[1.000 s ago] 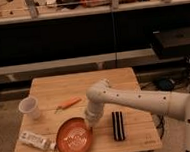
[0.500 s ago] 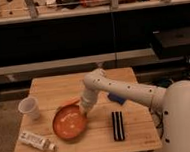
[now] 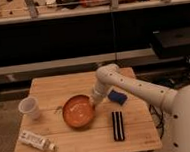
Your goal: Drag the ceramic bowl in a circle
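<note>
my end effector [image 3: 94, 102] down at the right rim of the ceramic bowl [image 3: 77, 113], open or closed i cannot tell, bowl near the middle of the wooden surface [image 3: 64, 85], white cup [image 3: 29, 107] left of it, blue block [image 3: 117, 96] just right

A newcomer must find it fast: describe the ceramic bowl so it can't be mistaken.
Look at the wooden table below the dark shelving. Near its middle sits the ceramic bowl, with the gripper at its rim. It is the only wide, round, orange-brown thing there, far broader than the white cup near the table's edge.
</note>
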You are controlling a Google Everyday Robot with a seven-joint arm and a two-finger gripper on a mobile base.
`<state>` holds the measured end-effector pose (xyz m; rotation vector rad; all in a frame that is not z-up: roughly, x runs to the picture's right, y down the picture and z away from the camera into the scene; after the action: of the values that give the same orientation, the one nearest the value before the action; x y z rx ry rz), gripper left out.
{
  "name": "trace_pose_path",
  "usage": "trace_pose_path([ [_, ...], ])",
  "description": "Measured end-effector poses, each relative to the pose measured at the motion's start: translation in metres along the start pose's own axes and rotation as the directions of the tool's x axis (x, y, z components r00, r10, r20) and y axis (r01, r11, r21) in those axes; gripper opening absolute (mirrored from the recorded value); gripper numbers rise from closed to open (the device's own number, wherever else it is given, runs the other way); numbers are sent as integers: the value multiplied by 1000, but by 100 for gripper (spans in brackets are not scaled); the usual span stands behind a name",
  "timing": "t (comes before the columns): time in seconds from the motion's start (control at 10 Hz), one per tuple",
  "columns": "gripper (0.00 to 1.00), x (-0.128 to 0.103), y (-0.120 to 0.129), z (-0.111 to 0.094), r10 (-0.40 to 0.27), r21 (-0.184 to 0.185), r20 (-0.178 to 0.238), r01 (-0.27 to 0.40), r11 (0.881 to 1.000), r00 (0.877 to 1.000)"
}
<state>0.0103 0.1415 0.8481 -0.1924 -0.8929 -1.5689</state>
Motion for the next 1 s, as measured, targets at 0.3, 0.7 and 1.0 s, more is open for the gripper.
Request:
trace_pose_path([
  [0.3, 0, -51, 13, -18, 43, -23, -15, -43, 999, 999],
  [0.7, 0, -125, -5, -7, 6, -29, 60, -4, 1000, 998],
  [1.0, 0, -126, -49, 16, -96, -12, 123, 98, 995, 988],
])
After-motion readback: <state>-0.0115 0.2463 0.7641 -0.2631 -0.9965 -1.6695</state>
